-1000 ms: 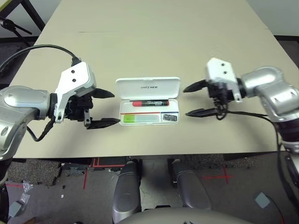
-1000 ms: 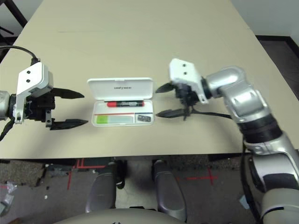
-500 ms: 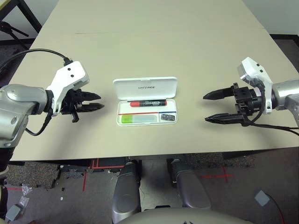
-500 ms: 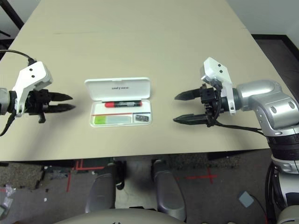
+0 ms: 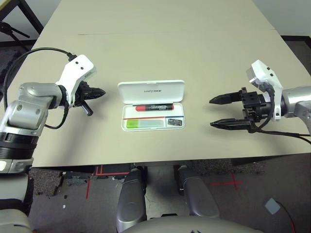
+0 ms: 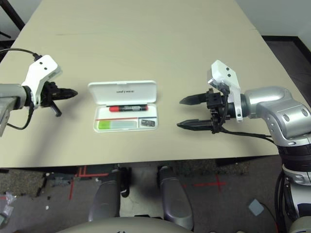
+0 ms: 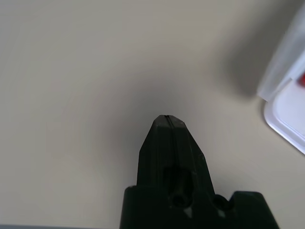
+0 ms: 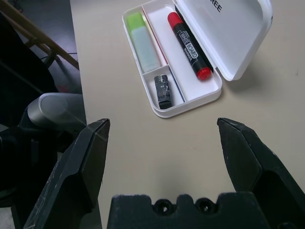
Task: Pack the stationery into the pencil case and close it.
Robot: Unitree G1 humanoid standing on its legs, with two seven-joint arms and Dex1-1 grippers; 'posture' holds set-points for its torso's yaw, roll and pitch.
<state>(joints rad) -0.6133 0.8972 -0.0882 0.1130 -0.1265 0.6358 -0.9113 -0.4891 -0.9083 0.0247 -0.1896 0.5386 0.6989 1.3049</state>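
Note:
The white pencil case point(image 5: 153, 90) lies open in the middle of the table, its lid tilted back. Inside lie the stationery pieces: a black marker with red ends point(image 5: 155, 107), a pale green highlighter point(image 5: 144, 124) and a small black-and-silver clip point(image 5: 175, 122). My left gripper point(image 5: 100, 92) hovers left of the case lid, fingers shut on nothing, tip pointing at the case. My right gripper point(image 5: 215, 112) is well right of the case, open and empty. The right wrist view shows the open case point(image 8: 238, 33) with marker point(image 8: 189, 45), highlighter point(image 8: 142, 41) and clip point(image 8: 163, 88).
The beige table point(image 5: 160, 43) stretches far behind the case. Its front edge point(image 5: 146, 162) runs close below the case. A black cable point(image 5: 34, 53) loops from my left wrist. Floor and a dark stand point(image 8: 33, 43) lie beyond the table edge.
My left gripper closed from wide open and turned to point at the case's left side. My right arm drew back to the right, away from the case, still open.

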